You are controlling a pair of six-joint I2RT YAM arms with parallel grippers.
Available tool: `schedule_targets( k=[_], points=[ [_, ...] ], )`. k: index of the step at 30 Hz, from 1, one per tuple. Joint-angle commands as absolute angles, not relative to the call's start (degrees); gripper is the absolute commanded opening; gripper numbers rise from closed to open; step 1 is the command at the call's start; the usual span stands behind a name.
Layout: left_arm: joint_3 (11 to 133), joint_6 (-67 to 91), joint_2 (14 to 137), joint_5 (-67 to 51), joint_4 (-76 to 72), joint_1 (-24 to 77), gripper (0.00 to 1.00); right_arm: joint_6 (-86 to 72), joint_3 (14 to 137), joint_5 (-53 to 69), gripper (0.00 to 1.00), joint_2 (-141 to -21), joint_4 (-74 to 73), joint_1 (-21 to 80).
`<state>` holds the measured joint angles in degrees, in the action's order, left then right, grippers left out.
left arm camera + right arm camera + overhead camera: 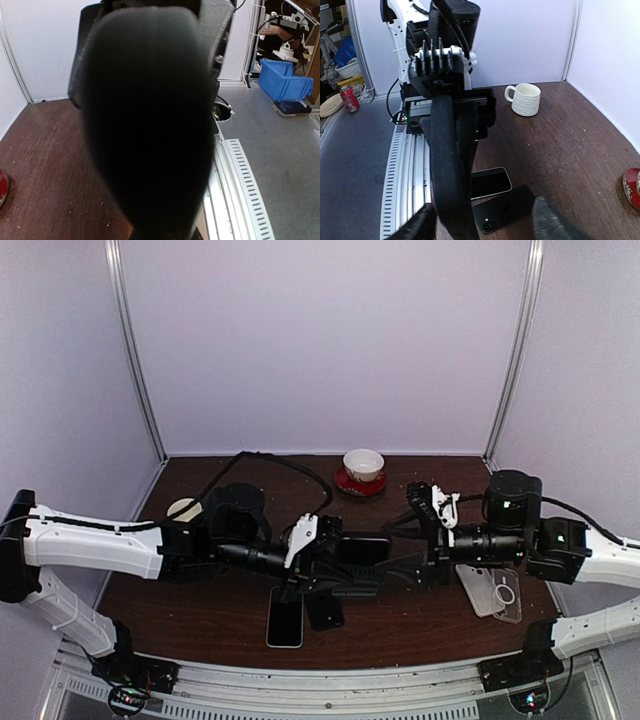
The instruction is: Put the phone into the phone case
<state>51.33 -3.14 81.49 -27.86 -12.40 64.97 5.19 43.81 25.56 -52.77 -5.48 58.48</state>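
Observation:
My left gripper (335,575) is shut on a black phone case (362,552) and holds it upright above the table's middle. The case fills the left wrist view (150,125) and hides my left fingers there. In the right wrist view it stands edge-on (447,190). My right gripper (412,575) is open, its blurred fingertips (415,227) on either side of the case's lower end. A black phone (507,210) lies face down on the table, camera lenses up. A light-rimmed phone (490,182) lies screen up beside it.
A clear case (495,592) lies under the right arm. A red and white cup on a saucer (363,472) stands at the back. A white mug (525,99) stands at the back left. The metal front rail (330,680) edges the table.

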Motion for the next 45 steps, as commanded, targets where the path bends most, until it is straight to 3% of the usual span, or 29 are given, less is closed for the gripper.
schedule_targets(
  k=[1,5,9,18,21,24,26,27,28,31,32,36,40,41,45],
  points=[
    [53.9,7.4,78.2,-24.3,-20.0,65.4,0.0,2.1,39.8,19.7,0.98,-53.4,-2.4,57.8],
    [53.3,10.1,77.5,-29.3,-23.7,65.4,0.0,-1.8,35.7,22.2,0.98,-56.0,3.9,57.8],
    [52.3,10.7,76.9,-30.5,-26.7,65.4,0.0,-2.0,35.3,26.9,0.85,-58.3,7.1,57.8],
    [52.7,9.8,77.2,-27.6,-23.6,65.4,0.0,-3.3,34.2,28.4,0.34,-58.5,12.6,57.9],
    [52.8,9.6,77.5,-27.6,-23.2,65.3,0.0,-3.3,34.9,29.6,0.26,-58.2,11.8,57.9],
    [53.2,9.3,77.9,-27.9,-22.3,65.4,0.0,-3.1,35.7,30.5,0.29,-57.7,10.6,58.0],
    [53.2,9.3,78.1,-28.1,-22.0,65.4,0.0,-3.1,35.8,30.0,0.53,-57.0,10.7,58.1],
    [53.3,9.4,78.3,-28.5,-21.9,65.4,0.0,-2.8,35.7,30.0,0.56,-56.6,11.0,58.1],
    [53.3,9.5,78.4,-28.8,-22.0,65.4,0.0,-2.5,35.7,29.9,0.54,-56.4,11.1,58.2],
    [53.3,10.4,78.6,-29.6,-22.8,65.3,0.0,-1.9,36.1,29.4,0.35,-56.1,10.7,58.3],
    [53.3,10.5,78.4,-29.6,-23.2,65.4,0.0,-1.5,36.3,29.7,0.33,-56.2,10.3,58.3],
    [53.7,10.6,78.3,-29.7,-23.7,65.4,0.0,-1.4,36.3,30.2,0.45,-56.7,9.3,58.3],
    [54.4,10.2,78.6,-29.7,-22.9,65.4,0.0,-1.8,36.0,30.2,0.48,-57.0,9.1,58.4],
    [54.5,10.1,78.6,-29.7,-22.8,65.4,0.0,-1.9,35.9,30.3,0.46,-57.1,9.0,58.4],
    [54.8,9.4,78.9,-29.5,-22.1,65.4,0.0,-2.2,37.8,31.8,0.21,-57.7,6.5,58.4]
  ],
)
